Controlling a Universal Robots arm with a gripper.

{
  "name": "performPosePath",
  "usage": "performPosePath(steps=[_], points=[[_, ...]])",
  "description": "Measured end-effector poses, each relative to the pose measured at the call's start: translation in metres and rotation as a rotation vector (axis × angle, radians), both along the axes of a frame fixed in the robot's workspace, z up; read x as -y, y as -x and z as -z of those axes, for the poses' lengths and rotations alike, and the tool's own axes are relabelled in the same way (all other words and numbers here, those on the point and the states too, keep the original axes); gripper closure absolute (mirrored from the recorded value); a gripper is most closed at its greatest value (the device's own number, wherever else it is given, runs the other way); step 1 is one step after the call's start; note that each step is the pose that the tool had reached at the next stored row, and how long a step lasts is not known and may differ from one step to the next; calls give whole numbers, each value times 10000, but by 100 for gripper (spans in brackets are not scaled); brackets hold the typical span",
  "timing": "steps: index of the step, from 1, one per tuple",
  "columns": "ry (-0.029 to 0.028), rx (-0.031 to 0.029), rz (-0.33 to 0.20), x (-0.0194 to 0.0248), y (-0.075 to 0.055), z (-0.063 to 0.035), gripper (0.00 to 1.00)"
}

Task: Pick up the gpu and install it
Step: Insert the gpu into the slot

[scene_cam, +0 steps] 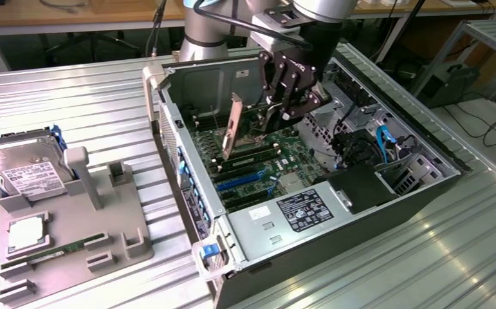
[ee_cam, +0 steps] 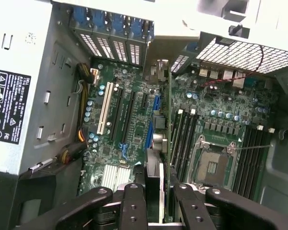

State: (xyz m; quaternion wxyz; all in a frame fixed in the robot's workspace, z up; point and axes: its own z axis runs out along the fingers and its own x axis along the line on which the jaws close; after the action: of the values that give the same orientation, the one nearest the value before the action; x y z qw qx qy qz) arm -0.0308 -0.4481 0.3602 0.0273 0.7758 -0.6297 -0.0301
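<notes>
1. We log the black multi-link gripper [scene_cam: 275, 116] lowered inside the open grey metal computer case [scene_cam: 419, 187].
2. Its fingers [ee_cam: 134, 206] pinch the thin green GPU card [scene_cam: 229, 136], which we see edge-on.
3. The card stands upright over the green motherboard [ee_cam: 129, 120], beside the RAM slots [ee_cam: 182, 139].
4. The silver hard drive [scene_cam: 26, 168] rests on the grey fixture [scene_cam: 76, 241], well apart.
</notes>
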Motion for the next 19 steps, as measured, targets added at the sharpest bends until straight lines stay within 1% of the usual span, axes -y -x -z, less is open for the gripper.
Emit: performPosePath(steps=[6, 8, 11, 19], points=[[0, -57, -1, 1, -1, 37, 73], [0, -90, -1, 1, -1, 49, 73], [0, -116, 1, 1, 0, 67, 73], [-1, -166, 8, 3, 0, 115, 73]])
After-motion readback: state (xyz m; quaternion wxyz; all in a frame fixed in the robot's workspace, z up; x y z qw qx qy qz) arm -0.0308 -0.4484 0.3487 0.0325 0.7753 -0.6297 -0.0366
